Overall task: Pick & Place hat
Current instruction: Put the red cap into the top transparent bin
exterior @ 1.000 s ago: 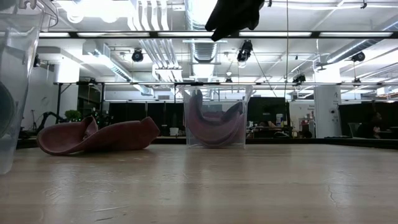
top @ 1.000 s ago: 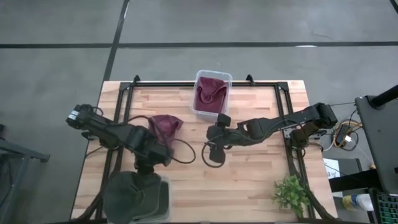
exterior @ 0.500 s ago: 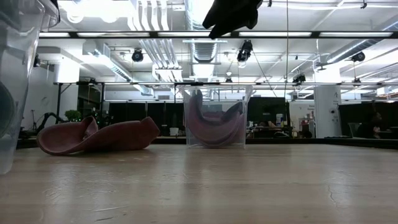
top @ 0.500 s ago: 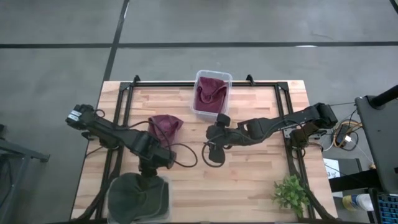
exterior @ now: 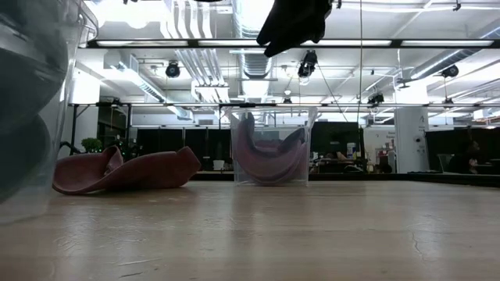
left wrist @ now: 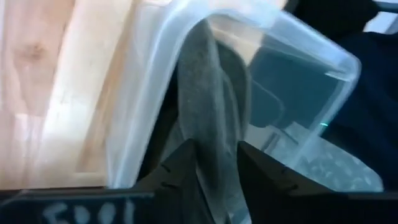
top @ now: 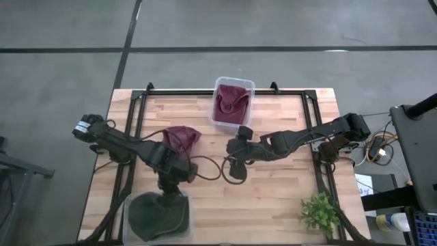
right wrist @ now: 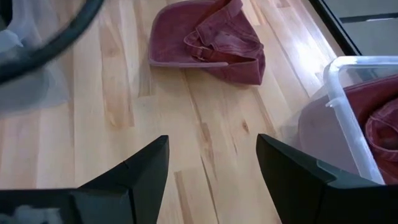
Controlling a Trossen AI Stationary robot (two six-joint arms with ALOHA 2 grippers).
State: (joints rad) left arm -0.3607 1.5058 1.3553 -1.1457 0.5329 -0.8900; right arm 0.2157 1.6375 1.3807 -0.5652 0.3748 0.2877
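Note:
A dark green hat (top: 158, 213) sits in a clear bin (top: 183, 231) at the table's near left; in the left wrist view the dark green hat (left wrist: 214, 106) hangs inside the clear bin (left wrist: 155, 81). My left gripper (top: 171, 183) is above that bin, opening around the hat. A maroon hat (top: 180, 138) lies flat on the wood left of centre. A second clear bin (top: 232, 102) at the far centre holds another maroon hat. My right gripper (right wrist: 211, 180) hovers open above the table's middle, touching nothing. My left gripper is opening its two fingers around a fold of the dark green hat (left wrist: 216, 163), coming from above and pointing down into the bin. The hat hangs below the fingers inside the bin's walls; whether its lower end rests on the bin's floor I cannot tell.
A small green plant (top: 319, 213) stands at the near right corner. Black frame rails (top: 317, 143) run along the table's left, right and far sides. Bare wood lies between the two bins and near the middle. A cable (top: 205, 167) loops beside the left gripper.
My left gripper has gone down and a little toward the table's right, and is now opening around the dark green hat. The hat, which spread over the near-left bin's top, has sunk inside its walls. That bin has shifted slightly toward the right. The right arm kept still.

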